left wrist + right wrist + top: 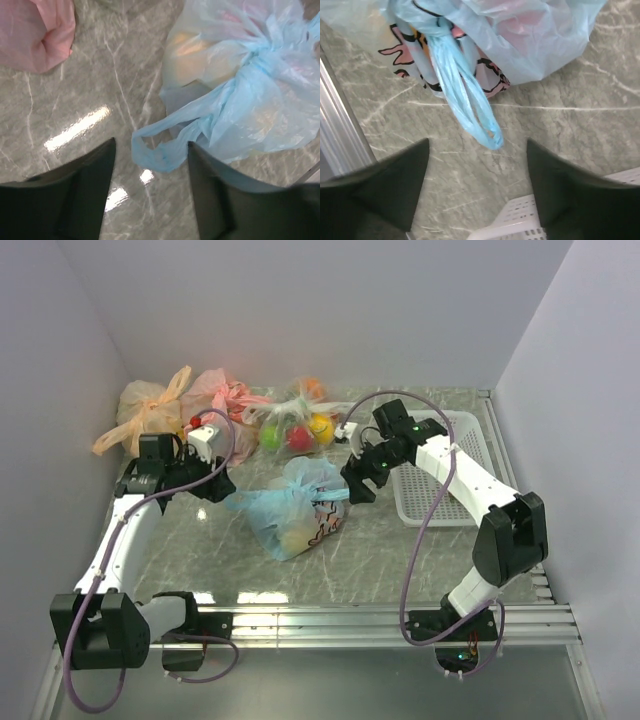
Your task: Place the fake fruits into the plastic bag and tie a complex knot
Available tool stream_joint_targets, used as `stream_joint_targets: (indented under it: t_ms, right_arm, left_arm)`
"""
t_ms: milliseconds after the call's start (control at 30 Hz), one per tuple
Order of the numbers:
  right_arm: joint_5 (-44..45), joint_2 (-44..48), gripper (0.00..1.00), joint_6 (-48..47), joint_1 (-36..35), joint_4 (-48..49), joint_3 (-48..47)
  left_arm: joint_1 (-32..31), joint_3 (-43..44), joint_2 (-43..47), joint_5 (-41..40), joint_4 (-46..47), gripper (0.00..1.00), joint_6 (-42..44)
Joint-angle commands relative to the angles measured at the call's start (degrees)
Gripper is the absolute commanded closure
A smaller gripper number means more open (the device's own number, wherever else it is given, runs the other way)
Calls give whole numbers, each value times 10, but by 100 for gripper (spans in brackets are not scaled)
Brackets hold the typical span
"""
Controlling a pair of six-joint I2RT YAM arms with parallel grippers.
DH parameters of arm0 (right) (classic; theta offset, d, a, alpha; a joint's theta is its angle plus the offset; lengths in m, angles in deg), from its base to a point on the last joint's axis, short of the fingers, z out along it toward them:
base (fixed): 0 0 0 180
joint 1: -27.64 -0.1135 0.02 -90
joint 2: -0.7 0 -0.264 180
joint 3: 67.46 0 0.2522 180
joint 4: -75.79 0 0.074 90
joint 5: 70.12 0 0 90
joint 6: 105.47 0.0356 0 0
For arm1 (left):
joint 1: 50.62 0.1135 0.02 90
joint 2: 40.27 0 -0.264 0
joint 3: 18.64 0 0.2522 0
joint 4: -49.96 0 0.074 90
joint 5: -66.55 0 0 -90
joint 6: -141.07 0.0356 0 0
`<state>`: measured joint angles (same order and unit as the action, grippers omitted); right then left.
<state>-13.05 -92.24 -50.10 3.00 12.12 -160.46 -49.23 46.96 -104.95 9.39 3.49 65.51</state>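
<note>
Two wide, empty grippers are flanking the knot (256, 56): its left tail (165, 152) is pointing into my left gripper (151, 144), its right tail (487, 132) into my right gripper (477, 142).

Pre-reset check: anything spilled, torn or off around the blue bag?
Nothing clearly wrong. The light blue bag is knotted shut, no tear or spilled fruit near it. Its handle tails lie loose, one at the open left gripper, one at the open right gripper. Small red thing by the pink bag, back left: can't tell if loose.
</note>
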Motion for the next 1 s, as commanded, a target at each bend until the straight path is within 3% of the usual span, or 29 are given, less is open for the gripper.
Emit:
stream_joint_targets:
  t_ms: [0,33,67,233,267,400,500,567,667,733,767,800,833,900,967]
  right_arm:
    - [18,36,7,8,-21,-13,-14]
    - [26,37,5,13,-25,-8,-16]
    - [33,37,5,15,-29,-10,-19]
    - [32,10,3,87,-29,-14,-50]
    - [17,5,3,113,-20,-12,-56]
    - [-79,-21,2,231,38,-21,-81]
    - [-164,11,2,306,102,35,-70]
    - [-175,27,1,340,124,76,-76]
    - [-150,32,0,477,160,88,-99]
    - [-308,-15,0,513,187,97,-102]
    - [-323,-28,0,540,193,110,-97]
    - [-294,-28,0,542,192,109,-91]
    - [-216,-30,1,509,185,51,-107]
    - [-149,-67,2,424,153,-30,-140]
    - [-78,-79,6,411,138,-71,-135]
  left_arm:
    - [-1,32,-1,22,6,33,-6]
    - [0,35,-2,21,9,30,-16]
    - [-1,34,-2,18,14,17,-25]
    - [-1,37,5,0,35,8,-62]
    - [-1,35,9,-8,43,1,-75]
    - [1,19,34,-47,76,1,-116]
    - [4,4,51,-76,101,1,-140]
    - [5,4,54,-88,108,1,-140]
    - [11,7,47,-94,118,1,-164]
    - [12,12,41,-94,129,1,-173]
    - [12,15,38,-92,131,1,-173]
    - [12,22,29,-88,129,1,-170]
    - [13,27,24,-95,125,1,-172]
    - [13,40,8,-118,117,1,-174]
    - [14,46,-6,-129,102,1,-172]
